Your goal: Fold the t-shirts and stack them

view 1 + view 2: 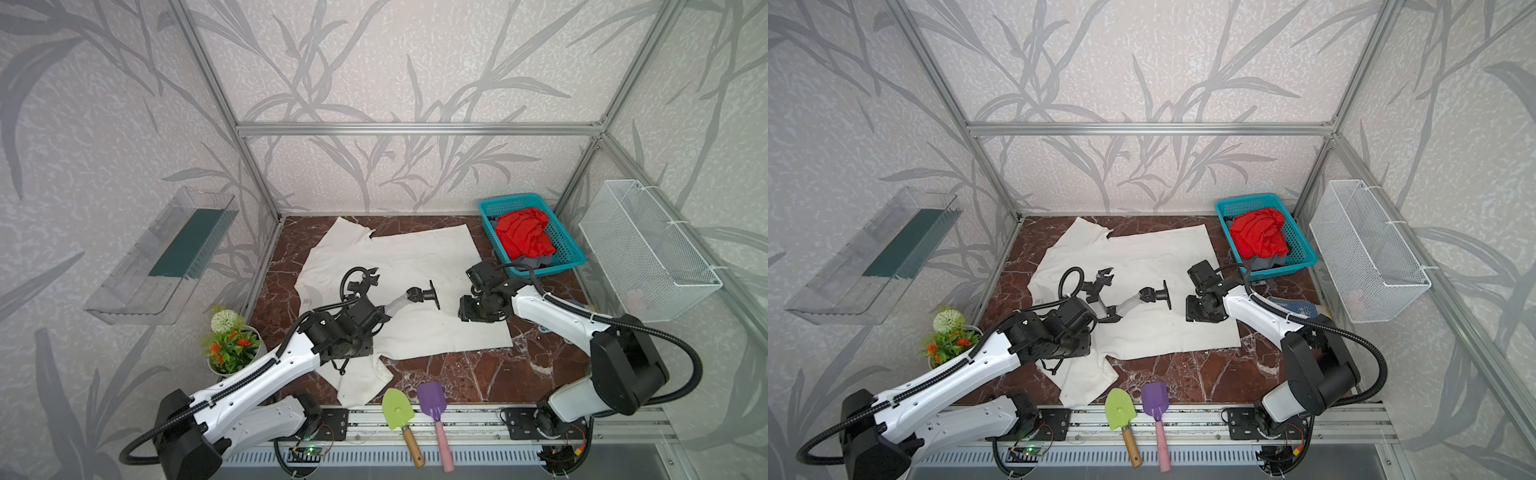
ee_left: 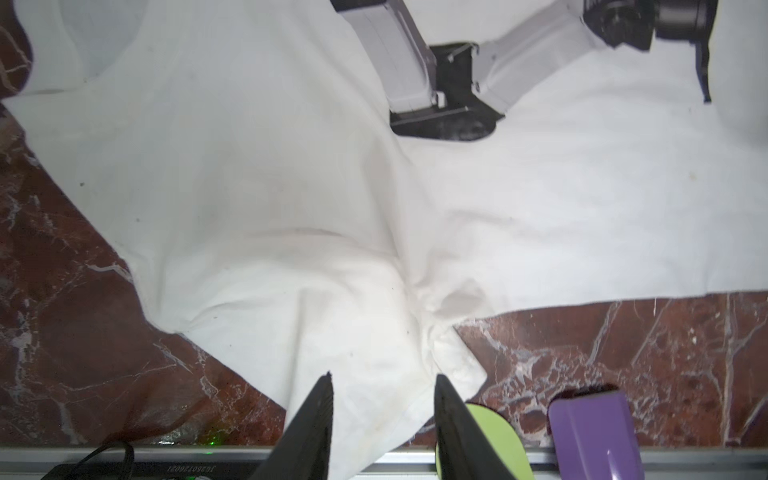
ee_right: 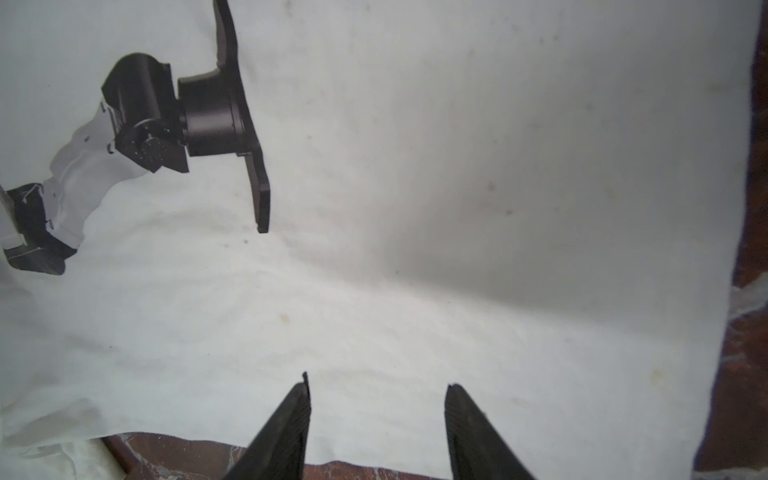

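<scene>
A large cream-white t-shirt [image 1: 415, 257] [image 1: 1154, 257] lies spread flat on the brown marble table, its black-and-grey robot-arm print [image 1: 415, 297] facing up. My left gripper [image 2: 383, 376] [image 1: 343, 365] hovers open over the shirt's near left sleeve [image 2: 374, 353], gripping nothing. My right gripper [image 3: 379, 380] [image 1: 473, 316] stands open above the shirt's right part, close to its near hem [image 3: 457, 291]. A crumpled red t-shirt [image 1: 523, 235] [image 1: 1260, 232] sits in the teal basket [image 1: 569, 249] on top of a dark grey one [image 1: 536, 262].
A green trowel [image 1: 397, 409] and a purple trowel [image 1: 432, 401] lie at the table's front edge, just beyond the sleeve. A flower pot [image 1: 232, 345] stands at the front left. A white wire basket [image 1: 648, 253] and a clear shelf [image 1: 166, 253] hang on the side walls. A blue-and-white glove [image 1: 1291, 306] lies under the right arm.
</scene>
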`<control>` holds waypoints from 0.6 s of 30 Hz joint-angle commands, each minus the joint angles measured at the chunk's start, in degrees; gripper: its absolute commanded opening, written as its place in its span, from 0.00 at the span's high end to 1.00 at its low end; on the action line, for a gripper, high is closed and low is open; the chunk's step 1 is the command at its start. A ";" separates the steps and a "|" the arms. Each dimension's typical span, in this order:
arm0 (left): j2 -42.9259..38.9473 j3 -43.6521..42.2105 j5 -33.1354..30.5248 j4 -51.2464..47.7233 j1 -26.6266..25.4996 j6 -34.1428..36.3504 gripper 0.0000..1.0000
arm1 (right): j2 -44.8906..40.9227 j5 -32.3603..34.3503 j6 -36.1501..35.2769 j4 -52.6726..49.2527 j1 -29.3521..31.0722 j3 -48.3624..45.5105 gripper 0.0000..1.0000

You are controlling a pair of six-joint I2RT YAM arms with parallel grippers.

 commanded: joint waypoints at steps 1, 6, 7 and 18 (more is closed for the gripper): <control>1.79 -2.70 -5.09 6.74 8.11 3.58 0.58 | 1.35 -0.99 -0.64 0.25 -0.26 0.28 0.47; 10.20 -5.28 -0.29 18.03 19.69 7.19 0.58 | 3.37 -1.14 -0.97 0.77 -0.28 1.31 0.47; 12.31 -5.33 0.30 20.07 20.97 7.26 0.58 | 3.93 -0.87 -1.14 0.78 -0.28 1.34 0.46; 26.66 -7.82 5.07 26.47 26.81 2.68 0.58 | 9.70 -1.80 1.27 3.80 -0.44 -3.97 0.48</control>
